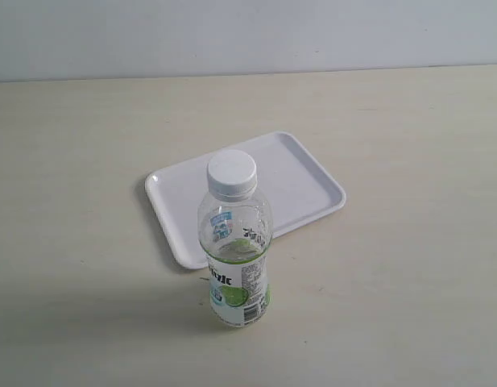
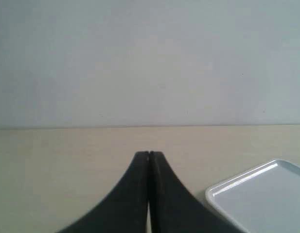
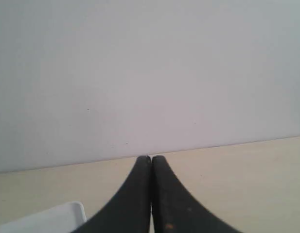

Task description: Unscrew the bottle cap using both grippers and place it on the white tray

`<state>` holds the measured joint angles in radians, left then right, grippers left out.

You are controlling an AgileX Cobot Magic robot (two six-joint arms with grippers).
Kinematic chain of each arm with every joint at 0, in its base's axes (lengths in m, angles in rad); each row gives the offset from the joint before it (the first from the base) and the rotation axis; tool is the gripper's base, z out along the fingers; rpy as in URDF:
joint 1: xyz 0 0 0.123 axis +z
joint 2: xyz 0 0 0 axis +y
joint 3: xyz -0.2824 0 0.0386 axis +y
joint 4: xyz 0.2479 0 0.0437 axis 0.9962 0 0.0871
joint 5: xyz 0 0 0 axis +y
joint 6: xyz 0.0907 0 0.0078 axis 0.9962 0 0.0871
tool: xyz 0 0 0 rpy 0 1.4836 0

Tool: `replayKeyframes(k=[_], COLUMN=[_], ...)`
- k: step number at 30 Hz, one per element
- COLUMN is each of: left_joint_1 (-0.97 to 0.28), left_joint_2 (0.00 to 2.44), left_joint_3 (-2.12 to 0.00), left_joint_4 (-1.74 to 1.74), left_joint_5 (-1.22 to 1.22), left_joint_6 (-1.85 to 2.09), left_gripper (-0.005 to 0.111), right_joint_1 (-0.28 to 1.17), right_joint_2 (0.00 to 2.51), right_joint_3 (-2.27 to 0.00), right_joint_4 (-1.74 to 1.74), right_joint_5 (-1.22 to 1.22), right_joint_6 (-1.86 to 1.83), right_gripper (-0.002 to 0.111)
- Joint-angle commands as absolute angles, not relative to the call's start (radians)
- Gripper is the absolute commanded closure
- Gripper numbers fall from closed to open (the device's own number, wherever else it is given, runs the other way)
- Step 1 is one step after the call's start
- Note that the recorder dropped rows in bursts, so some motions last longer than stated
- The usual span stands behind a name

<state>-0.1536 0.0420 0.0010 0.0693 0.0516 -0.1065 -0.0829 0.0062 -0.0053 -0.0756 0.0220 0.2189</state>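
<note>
Exterior: bottle upright on table, just before tray; cap on its neck; no arm in view.
Left wrist: left jaws pressed together, empty; tray corner near.
Right wrist: right jaws likewise together, empty.
Task unstarted: gripping, unscrewing and placing all remain.

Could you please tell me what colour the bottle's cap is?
The bottle cap is plain white, seen best in the exterior view, still screwed on the bottle.

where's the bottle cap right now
Mid-frame in the exterior view, the bottle cap sits on the neck of the upright bottle, which stands just on the camera's side of the white tray.
</note>
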Motion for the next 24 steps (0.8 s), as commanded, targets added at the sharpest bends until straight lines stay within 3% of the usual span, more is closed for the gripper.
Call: replayKeyframes(k=[1, 18, 21, 24], left_joint_1=[-0.159, -0.159, -0.159, -0.159], left_joint_2=[0.033, 0.033, 0.033, 0.033], left_joint_3=[0.000, 0.000, 0.000, 0.000], left_joint_4=[0.071, 0.071, 0.071, 0.071], left_joint_5=[0.043, 0.043, 0.043, 0.043], left_joint_6=[-0.109, -0.109, -0.109, -0.109], left_gripper=[0.107, 0.107, 0.107, 0.107], right_joint_1=[-0.081, -0.081, -0.081, -0.081], right_joint_2=[0.000, 0.000, 0.021, 0.218], right_joint_3=[0.000, 0.000, 0.000, -0.004], right_joint_4=[-0.084, -0.058, -0.445, -0.799], right_joint_5=[-0.061, -0.250, -0.298, -0.400], right_joint_6=[0.211, 0.417, 0.761, 1.019], right_gripper=[0.108, 0.108, 0.108, 0.108])
